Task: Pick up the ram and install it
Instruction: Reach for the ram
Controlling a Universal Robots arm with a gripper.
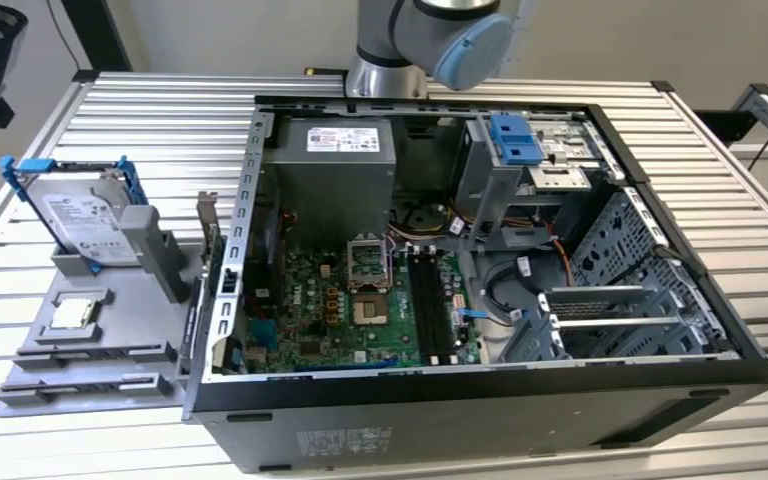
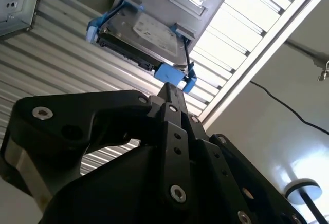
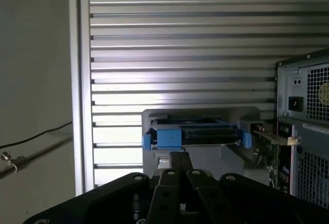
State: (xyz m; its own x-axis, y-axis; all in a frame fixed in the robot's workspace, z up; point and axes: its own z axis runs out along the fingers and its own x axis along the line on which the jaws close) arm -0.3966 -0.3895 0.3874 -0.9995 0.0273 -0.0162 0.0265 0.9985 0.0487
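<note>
Here, slatted metal table (image 3: 180,39) beneath closed pincer (image 3: 177,157).

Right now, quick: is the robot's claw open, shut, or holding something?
Gripper: jaws closed together, nothing held between them.

**One camera high, two riding the wrist**

The exterior view is looking steeply down onto the open computer case (image 1: 491,250) and slatted table (image 1: 144,110). Both wrist views are peering past the gripper (image 2: 172,91) toward the blue-framed hard drive (image 2: 141,39), which is also showing at the exterior view's left (image 1: 84,215).
</note>
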